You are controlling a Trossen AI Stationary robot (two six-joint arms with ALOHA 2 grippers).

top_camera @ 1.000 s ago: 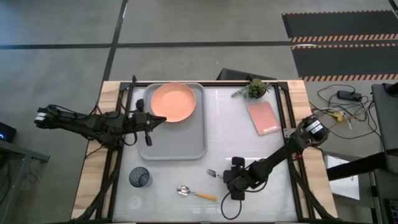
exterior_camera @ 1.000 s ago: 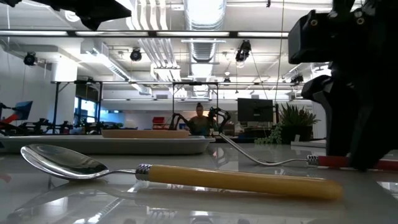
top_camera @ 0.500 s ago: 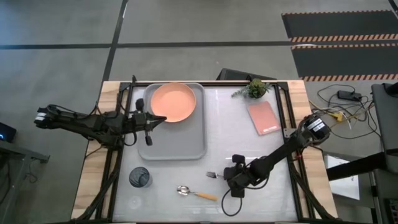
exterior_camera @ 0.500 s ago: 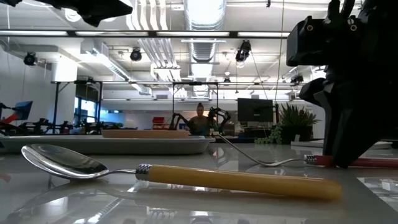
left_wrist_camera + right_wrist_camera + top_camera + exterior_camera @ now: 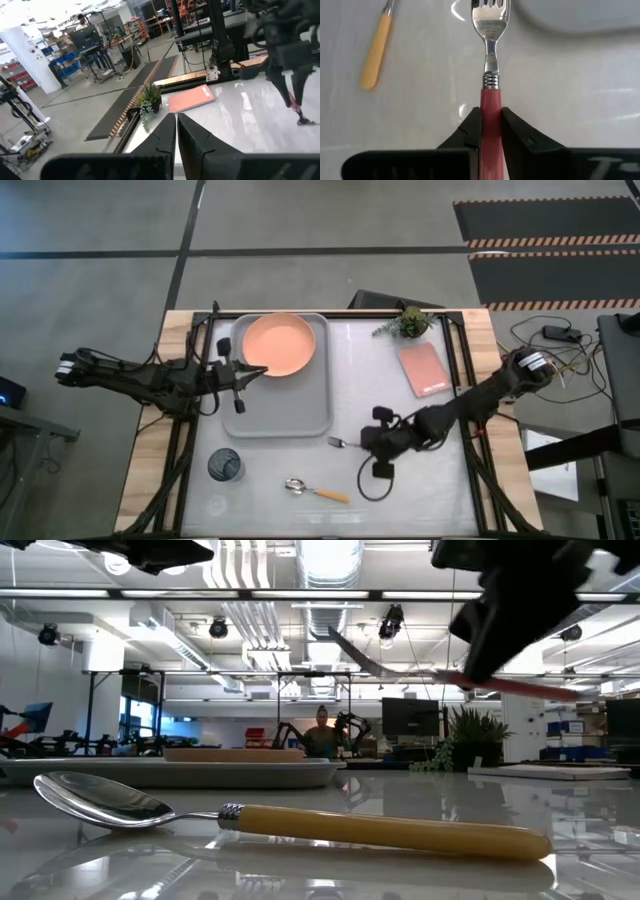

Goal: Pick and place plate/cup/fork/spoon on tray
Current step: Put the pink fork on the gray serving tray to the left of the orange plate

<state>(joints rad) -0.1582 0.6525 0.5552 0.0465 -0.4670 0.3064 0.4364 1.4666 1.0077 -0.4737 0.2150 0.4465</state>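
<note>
Fork (image 5: 490, 75) is clamped by its pink-red handle between the fingers of the right end effector (image 5: 491, 125), tines pointing fwd; low view shows it up off the worktop (image 5: 400, 395), tilted, tines higher than handle. Grip sits on the handle just behind the ribbed metal collar, prob so the tines lead toward the tray (image 5: 290, 415), whose rounded corner lies just ahead of them. Tines + neck are polished silver metal, handle smooth and matte.

Spoon (image 5: 280, 820) lies flat on the glossy worktop nearer the front edge, mirror-bright bowl, orange-yellow handle, apart from the fork. Cup (image 5: 225, 465), small dark grey-blue and round, stands on the worktop near the front left corner, off the tray. Plate (image 5: 279, 345), round salmon-orange w/ shallow rim, already sits on the tray's far end; rest of the light-grey tray is bare, so room for the fork.

Left end effector (image 5: 238, 385) hovers over the tray's left edge beside the plate, fingers close together w/ nothing between them, waiting.
</note>
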